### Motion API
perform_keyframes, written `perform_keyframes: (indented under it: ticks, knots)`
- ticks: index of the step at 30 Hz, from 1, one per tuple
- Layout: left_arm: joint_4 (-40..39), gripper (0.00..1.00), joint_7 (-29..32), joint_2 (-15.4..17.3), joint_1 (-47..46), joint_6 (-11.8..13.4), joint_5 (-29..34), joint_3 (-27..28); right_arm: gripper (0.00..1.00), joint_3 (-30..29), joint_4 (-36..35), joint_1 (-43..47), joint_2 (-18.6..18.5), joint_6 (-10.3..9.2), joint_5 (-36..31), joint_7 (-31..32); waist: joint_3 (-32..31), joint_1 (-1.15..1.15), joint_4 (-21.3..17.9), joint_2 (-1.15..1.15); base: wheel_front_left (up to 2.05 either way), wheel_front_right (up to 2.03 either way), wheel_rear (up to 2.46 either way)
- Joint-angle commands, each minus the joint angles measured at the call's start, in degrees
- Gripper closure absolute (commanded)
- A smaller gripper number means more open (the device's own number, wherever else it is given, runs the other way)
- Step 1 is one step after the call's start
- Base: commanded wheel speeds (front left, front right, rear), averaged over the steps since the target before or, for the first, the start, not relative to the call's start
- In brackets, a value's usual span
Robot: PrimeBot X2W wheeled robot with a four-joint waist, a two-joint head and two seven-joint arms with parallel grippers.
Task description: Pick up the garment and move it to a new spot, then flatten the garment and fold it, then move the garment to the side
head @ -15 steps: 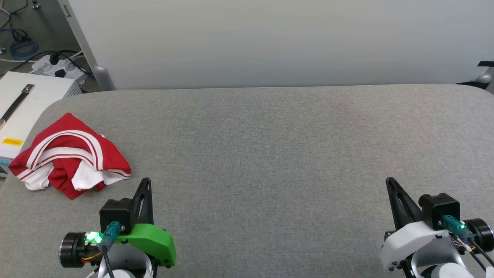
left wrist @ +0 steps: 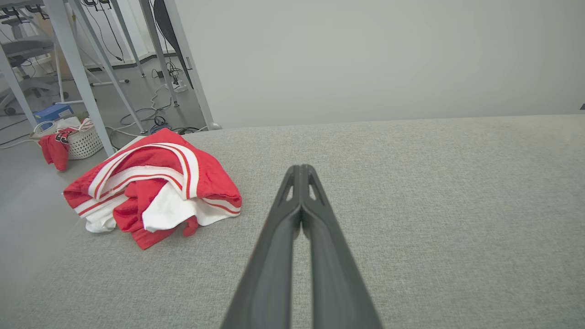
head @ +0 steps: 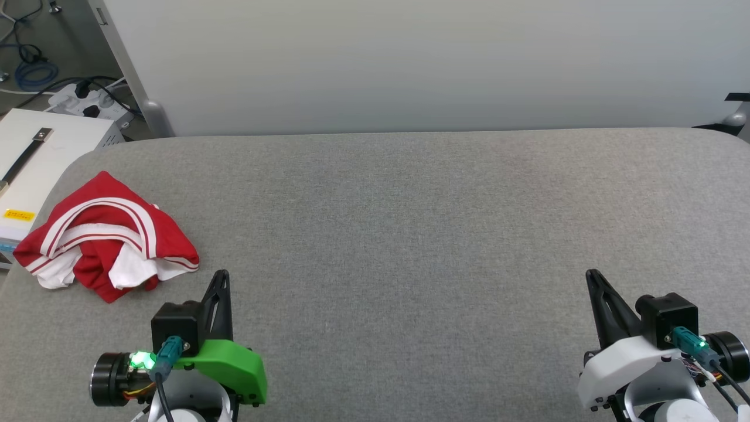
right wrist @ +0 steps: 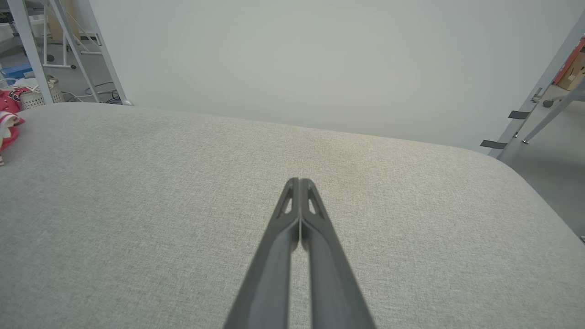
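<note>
Shirt [head: 105, 234] lies crumpled near the left edge of the table [head: 410, 223], red with white striped trim up, nothing touching it. Our left gripper [head: 221, 274] is near it, to its right and closer to us, fingers pressed together, empty. Our right gripper [head: 590, 274] is well apart on the right side, fingers likewise closed on nothing. White basket [left wrist: 84, 141] on the floor beyond the left edge.

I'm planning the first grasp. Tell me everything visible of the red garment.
The garment is red fabric with white panels and red-and-white striped bands, crumpled into a loose heap. It lies on the grey cloth-covered table near its left edge, ahead-left of the left gripper, which does not touch it.
</note>
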Motion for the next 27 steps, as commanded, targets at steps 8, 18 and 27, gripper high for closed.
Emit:
perform_keyframes:
  ticks: [8,18,27]
  knots:
    - [0.28,0.00,-0.40,0.01,0.10,-0.09,-0.47,0.10,0.00,-0.08,0.23,0.06,0.02,0.00,0.53,-0.40,0.03,0.00,0.00,0.00,0.00,0.00,0.00]
    - [1.10,0.00,-1.58,-0.01,0.23,-0.56,-1.76,0.41,0.00,-0.74,0.65,-0.02,0.01,0.00,1.38,-1.56,0.14,0.00,0.03,0.00,0.00,0.00,0.00]
    - [1.68,0.00,-2.66,-0.04,0.35,-1.07,-2.90,0.61,0.00,-0.85,0.85,-0.12,0.01,-0.01,2.55,-2.62,0.23,0.00,0.06,0.00,0.00,0.00,0.00]
